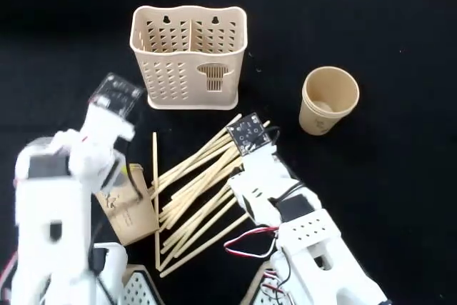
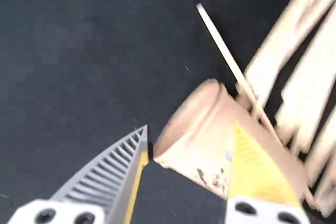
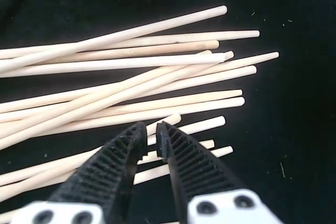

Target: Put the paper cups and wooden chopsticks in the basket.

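We see a black surface (image 1: 385, 176). The basket (image 1: 189, 58) is beige, its walls pierced with rows of small triangles. The paper cup (image 1: 328, 99) on the right is tan; the lying cup (image 2: 210, 135) is browner, with dark specks. The chopsticks (image 3: 157, 77) are pale wood. The left hand (image 2: 189, 129) is ribbed grey and yellow, the right hand (image 3: 151, 129) ribbed black, and the arms (image 1: 64, 198) white.

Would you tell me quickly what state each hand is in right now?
Left hand: open, over the tipped paper cup.
Right hand: almost closed above the chopsticks, gripping nothing visible.
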